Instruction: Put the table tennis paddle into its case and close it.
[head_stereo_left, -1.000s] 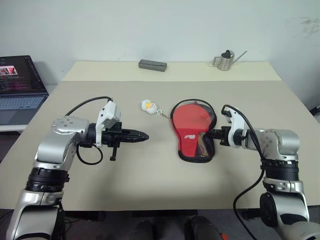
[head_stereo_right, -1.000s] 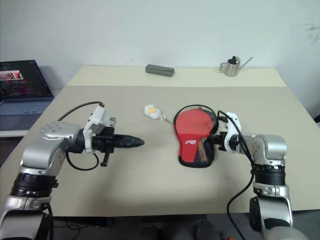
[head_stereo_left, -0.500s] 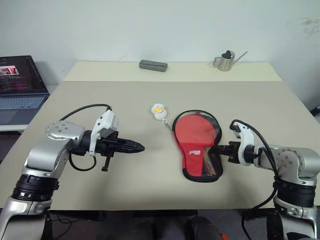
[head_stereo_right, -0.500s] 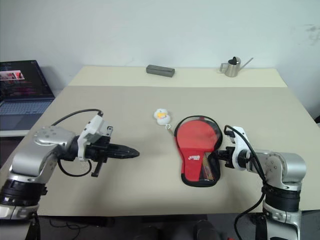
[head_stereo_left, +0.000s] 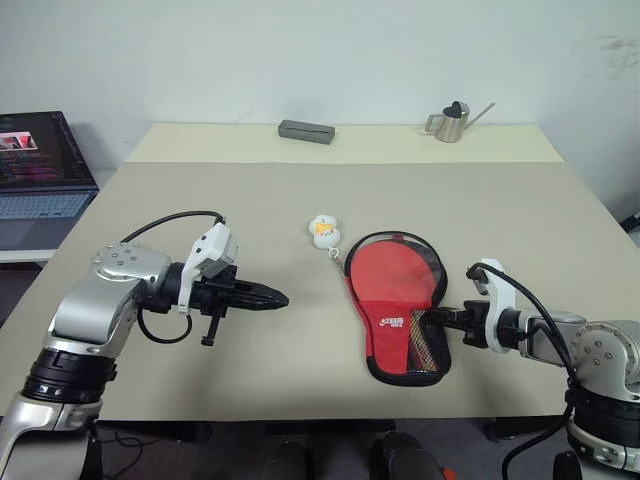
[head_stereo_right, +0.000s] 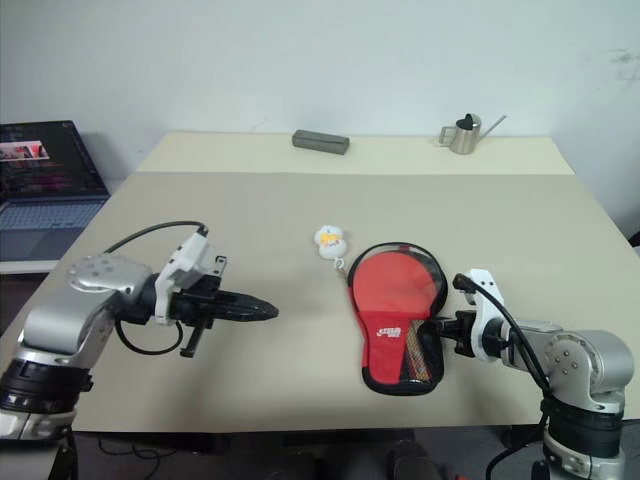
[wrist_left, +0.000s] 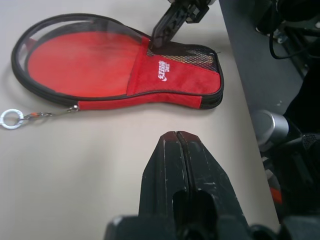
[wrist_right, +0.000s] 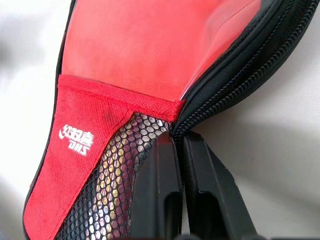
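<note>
Both of my claws are clenching: the right gripper (head_stereo_left: 436, 316) is pinching the edge of the black paddle-shaped fabric case (head_stereo_left: 400, 302), where the red-faced paddle (head_stereo_left: 390, 272) is lying; the left gripper (head_stereo_left: 272, 297) is holding nothing. Tugging risks dragging the case across the table.

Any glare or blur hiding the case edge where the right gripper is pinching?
Right wrist view: case rim and zip sharp, mild sheen on the clear film, right gripper fingers soft. Left wrist view: case sharp, left gripper blurred. Eye views: even light, faint shadows.
</note>
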